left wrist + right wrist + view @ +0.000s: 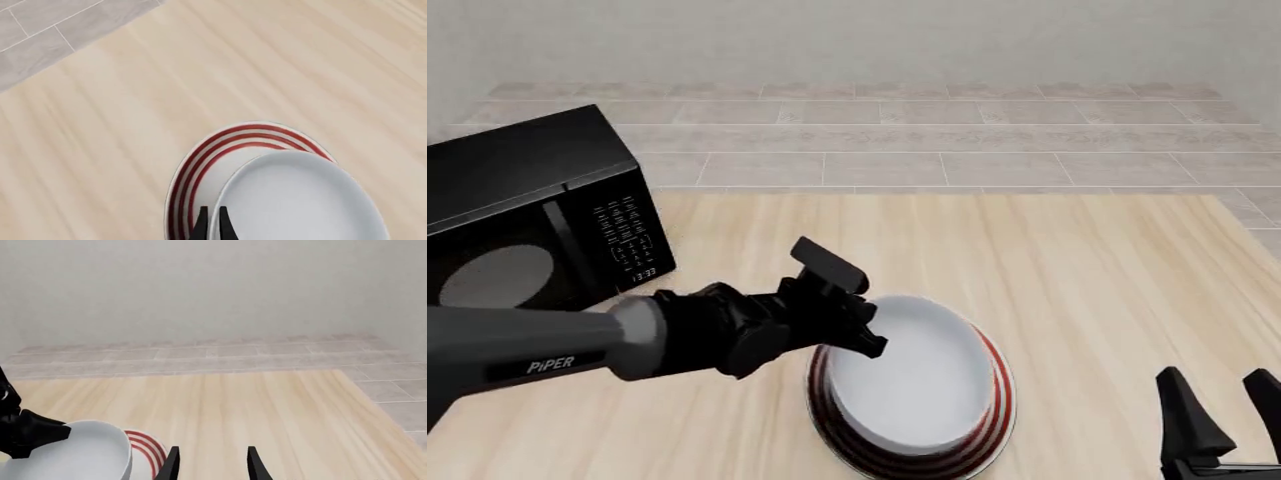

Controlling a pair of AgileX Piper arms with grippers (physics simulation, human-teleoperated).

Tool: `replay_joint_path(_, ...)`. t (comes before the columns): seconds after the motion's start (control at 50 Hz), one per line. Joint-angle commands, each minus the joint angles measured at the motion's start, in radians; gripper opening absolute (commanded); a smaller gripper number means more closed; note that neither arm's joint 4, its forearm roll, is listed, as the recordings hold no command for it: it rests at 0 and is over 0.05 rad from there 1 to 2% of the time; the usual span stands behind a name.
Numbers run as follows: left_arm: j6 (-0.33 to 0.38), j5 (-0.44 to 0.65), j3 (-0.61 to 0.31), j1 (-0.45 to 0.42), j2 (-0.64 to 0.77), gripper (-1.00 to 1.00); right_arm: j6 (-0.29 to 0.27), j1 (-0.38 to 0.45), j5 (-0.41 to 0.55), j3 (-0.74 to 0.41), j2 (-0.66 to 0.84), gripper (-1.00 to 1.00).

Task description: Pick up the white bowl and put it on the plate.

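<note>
Right jaws (1217, 415) stand at the lower right corner of the front frame, nearest the camera, two dark fingers spread apart with nothing between them, well apart from the crockery.

Just left of them, at lower centre, the bowl (910, 378) sits over the plate (998, 385), whose red rings show as a crescent around the bowl's right and lower edge. Whether the bowl rests fully on the plate or hangs a little above it cannot be told; in the right wrist view the bowl (80, 452) looks raised and slightly tilted above the red rim (148, 450).

Left jaws (861, 340) are pinched on the bowl's rim at its upper left in the front frame; the left wrist view shows the two fingertips (200, 226) close together astride that rim, with the bowl (300, 200) ahead of them and the plate (200, 170) ringed beyond and beneath. The bowl is round, so no long axis matters; what counts is that it lies centred enough over the plate and directly under the left jaws.

Left arm (547, 350) reaches in from the left edge, low over the bench (1094, 260), wrist bent down toward the rim. Carrying looks nearly done; lowering and letting go seem to remain.
</note>
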Motion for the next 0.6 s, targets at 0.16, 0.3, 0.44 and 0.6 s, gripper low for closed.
replay_joint_path(0.16, -0.012, -0.033, -0.028, -0.026, 0.055, -1.00, 0.007, -0.002, 0.003, 0.000, 0.000, 1.00)
replay_joint_path(0.3, -0.001, -0.086, -0.003, -0.006, 0.087, -1.00, 0.009, 0.000, 0.004, 0.000, 0.000, 1.00)
replay_joint_path(0.44, 0.000, -0.091, -0.016, 0.012, 0.123, -1.00, 0.012, 0.001, 0.009, 0.000, 0.000, 1.00)
replay_joint_path(0.6, 0.001, -0.097, -0.025, 0.025, 0.145, -1.00, 0.012, 0.000, 0.007, 0.000, 0.000, 1.00)
